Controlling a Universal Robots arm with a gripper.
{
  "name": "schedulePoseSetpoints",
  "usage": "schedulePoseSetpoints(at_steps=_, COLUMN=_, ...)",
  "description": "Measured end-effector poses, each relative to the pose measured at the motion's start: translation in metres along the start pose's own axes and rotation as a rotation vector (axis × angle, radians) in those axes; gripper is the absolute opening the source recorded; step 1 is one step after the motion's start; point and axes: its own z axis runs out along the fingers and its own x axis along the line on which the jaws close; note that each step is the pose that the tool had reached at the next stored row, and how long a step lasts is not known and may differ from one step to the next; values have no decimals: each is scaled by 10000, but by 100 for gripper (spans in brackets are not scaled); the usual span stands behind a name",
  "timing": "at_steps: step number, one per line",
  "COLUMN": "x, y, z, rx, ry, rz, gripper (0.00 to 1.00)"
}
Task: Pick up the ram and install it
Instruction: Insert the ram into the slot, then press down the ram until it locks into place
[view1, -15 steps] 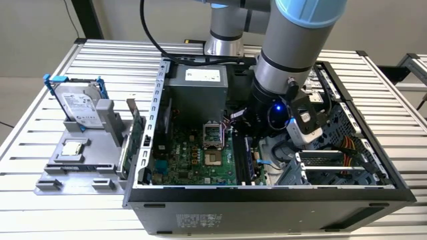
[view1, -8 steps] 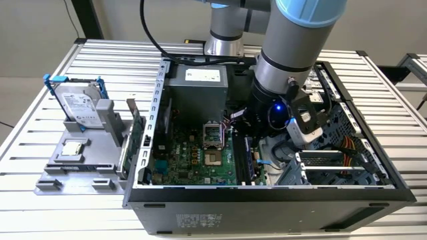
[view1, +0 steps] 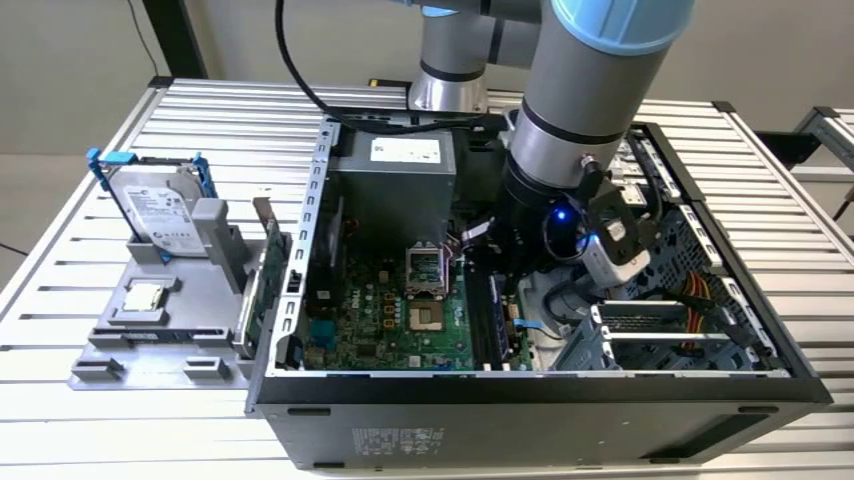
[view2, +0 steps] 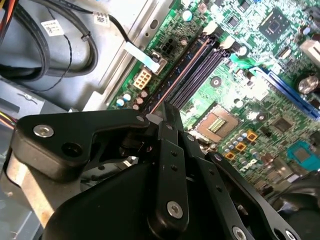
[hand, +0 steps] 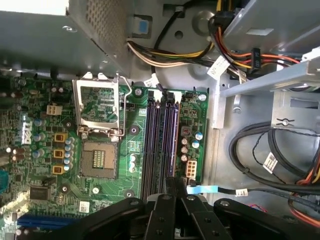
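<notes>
1. One robot arm (view1: 587, 90) is reaching down into one open computer case (view1: 534, 400) on the table (view1: 80, 440).
2. The gripper (view2: 159, 119) is standing over the memory slots (hand: 159, 145) of the green motherboard (hand: 45, 145); its fingers are pressed together on the ram (view2: 175, 85), a thin stick sitting in one slot.
3. One hard drive (view1: 158, 208) is standing outside the case, at the exterior view's left.
4. One open processor socket (hand: 100, 127) is lying beside the slots.

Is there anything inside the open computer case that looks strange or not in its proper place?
One thing: the processor socket on the motherboard stands empty, its metal retention frame flipped open. The gripper sits over the memory slots. Otherwise nothing looks spilled or broken.
</notes>
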Motion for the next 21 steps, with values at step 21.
schedulePoseSetpoints(at_steps=21, x=0, y=0, z=0, rx=-10, ry=177, rz=-2473, gripper=0)
